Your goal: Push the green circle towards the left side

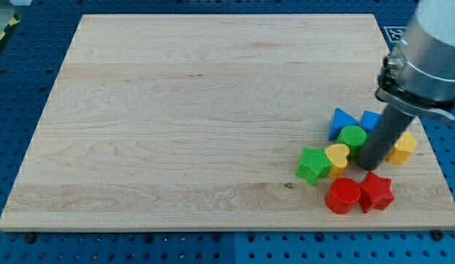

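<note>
The green circle (352, 136) lies at the view's right on the wooden board (176, 110), in a cluster of blocks. My tip (370, 168) rests on the board just right of and slightly below the green circle, touching or nearly touching it. A yellow heart (337, 156) lies just below-left of the green circle. A green star (313, 164) lies left of the heart.
A blue triangular block (342, 119) and a blue block (370, 119) lie above the green circle. A yellow block (402, 147) is right of the rod. A red cylinder (343, 196) and a red star (376, 192) lie below my tip.
</note>
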You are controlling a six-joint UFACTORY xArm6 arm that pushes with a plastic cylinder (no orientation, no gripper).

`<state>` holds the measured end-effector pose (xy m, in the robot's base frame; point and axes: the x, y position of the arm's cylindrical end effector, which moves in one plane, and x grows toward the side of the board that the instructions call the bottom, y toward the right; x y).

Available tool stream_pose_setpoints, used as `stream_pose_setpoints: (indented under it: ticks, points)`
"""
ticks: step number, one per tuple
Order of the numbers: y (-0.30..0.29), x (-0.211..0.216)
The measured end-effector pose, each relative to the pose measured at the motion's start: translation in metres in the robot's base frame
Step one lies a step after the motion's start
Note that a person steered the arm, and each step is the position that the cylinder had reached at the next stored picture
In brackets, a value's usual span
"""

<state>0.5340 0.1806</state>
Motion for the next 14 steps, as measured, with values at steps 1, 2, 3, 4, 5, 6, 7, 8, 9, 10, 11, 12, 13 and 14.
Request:
stream_pose_setpoints:
  ticks: [1,2,3,4,5,6,7,8,9,10,11,12,13,14]
  points:
    - [-0.038,-0.014]
    - [-0.049,-0.031]
    - [-0.009,-0.027]
    - [-0.003,-0.043]
    - [-0.034,-0.068]
    - [-0.085,-0.074]
    - [-0.133,-0.093]
    - [-0.141,-0.107]
    - [-0.128,-0.123]
    - [-0.13,-0.146]
    - [-0.151,-0.146]
    - [-0.182,-0.145]
    - [-0.194,-0.139]
    - [-0.165,-0.139]
